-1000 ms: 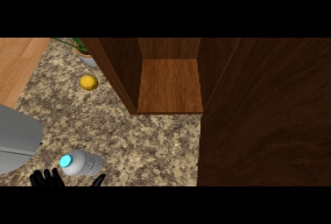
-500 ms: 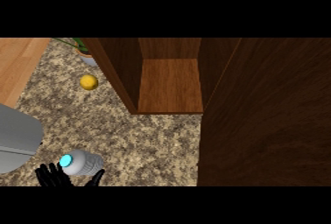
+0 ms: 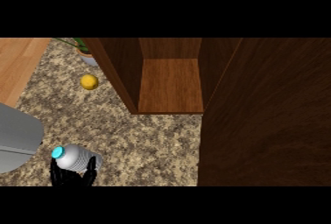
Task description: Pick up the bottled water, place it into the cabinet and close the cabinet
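Head view, the only one. The bottled water point(image 3: 77, 159) is upright at the speckled counter point(image 3: 149, 144), close to the counter's near edge and towards its left end. Its blue cap point(image 3: 59, 152), seen from above, shows to the left and slightly away from me, and the pale ribbed body shows below it to the near right. My left hand point(image 3: 70, 176) comes up from the lower edge directly beneath the bottle. The black fingers point(image 3: 92, 165) curl round its near side, with one lying up along the right flank, so I note the hand as gripping the bottle. The part of the bottle nearest me is hidden behind my hand. I cannot tell whether the bottle rests on the counter or is just clear of it. My right hand does not show. A grey shape point(image 3: 18, 138) sits at the left edge just beside the cap; I cannot identify it. The cabinet point(image 3: 169, 87) stands open at the counter's far side, well apart from the bottle, its wooden floor panel bare. A large dark wood door point(image 3: 265, 118) fills the right side. A yellow fruit point(image 3: 89, 82) lies near the counter's far left, just beside the cabinet's left wall. A potted plant point(image 3: 82, 49) stands beyond it at the far edge.
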`<state>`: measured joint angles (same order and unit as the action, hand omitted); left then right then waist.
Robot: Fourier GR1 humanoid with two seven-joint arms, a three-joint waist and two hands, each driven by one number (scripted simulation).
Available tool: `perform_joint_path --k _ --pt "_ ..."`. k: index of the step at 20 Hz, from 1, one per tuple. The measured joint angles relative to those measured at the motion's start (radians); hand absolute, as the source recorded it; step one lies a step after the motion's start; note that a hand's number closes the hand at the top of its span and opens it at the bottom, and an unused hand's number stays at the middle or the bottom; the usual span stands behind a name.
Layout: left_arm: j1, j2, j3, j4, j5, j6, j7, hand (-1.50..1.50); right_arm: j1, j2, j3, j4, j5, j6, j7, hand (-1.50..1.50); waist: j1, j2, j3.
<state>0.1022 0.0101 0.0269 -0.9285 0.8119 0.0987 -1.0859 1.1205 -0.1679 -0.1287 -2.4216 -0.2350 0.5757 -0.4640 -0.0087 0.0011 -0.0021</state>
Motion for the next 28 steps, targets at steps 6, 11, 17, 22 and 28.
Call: perform_joint_path --k 6,11,17,22,28 --pt "-0.065 -0.002 0.032 0.058 0.01 -0.041 -0.013 1.5 0.004 0.01 -0.005 0.005 -0.001 0.014 -0.006 -1.5 -0.003 -0.001 0.0" --pt "-0.091 -0.004 0.033 0.058 -0.016 -0.031 -0.029 1.5 -0.013 0.01 -0.013 0.006 -0.005 0.012 -0.002 -1.5 0.0 -0.001 0.001" --pt "-0.195 0.076 -0.1 0.091 -0.132 -0.105 0.11 1.5 -0.026 -0.003 -0.006 0.013 -0.008 0.014 -0.01 -1.5 -0.02 0.002 0.0" --pt "-0.28 0.107 -0.164 0.105 -0.18 -0.181 0.19 1.5 -0.023 0.001 0.008 0.011 -0.009 0.013 -0.004 -1.5 -0.014 0.001 0.001" --pt "-0.291 0.117 -0.23 -0.039 -0.222 -0.158 0.294 1.5 -0.022 0.009 0.001 0.009 -0.013 0.005 0.005 -1.5 0.002 -0.003 0.002"
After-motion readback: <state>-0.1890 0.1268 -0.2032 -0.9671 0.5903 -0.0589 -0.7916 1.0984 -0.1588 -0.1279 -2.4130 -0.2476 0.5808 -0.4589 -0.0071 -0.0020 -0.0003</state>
